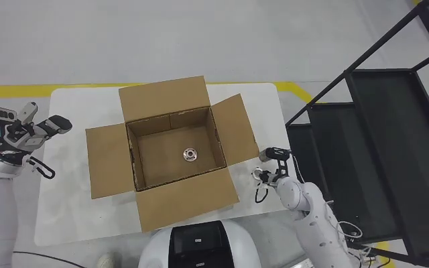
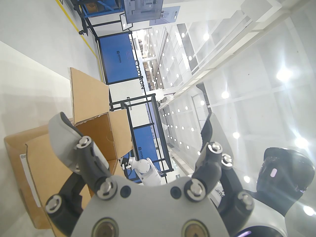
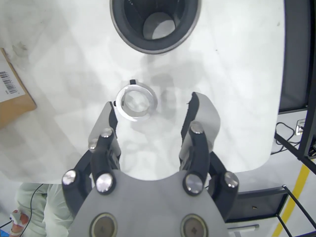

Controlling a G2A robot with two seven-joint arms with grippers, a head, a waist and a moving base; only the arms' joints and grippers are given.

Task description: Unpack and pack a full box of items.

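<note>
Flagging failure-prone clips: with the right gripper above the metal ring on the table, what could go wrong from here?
The metal ring lies flat, close beside one finger of the open right gripper and off-centre, so closing may shove it instead of gripping it. A nudged ring could knock the upright black tube just beyond. The round part lying in the cardboard box sits deep between its walls, awkward to reach.

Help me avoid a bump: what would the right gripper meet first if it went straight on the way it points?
Most likely the silver ring on the white table, just ahead by one finger of the right gripper; the dark tube stands farther on. Depth is unclear.
</note>
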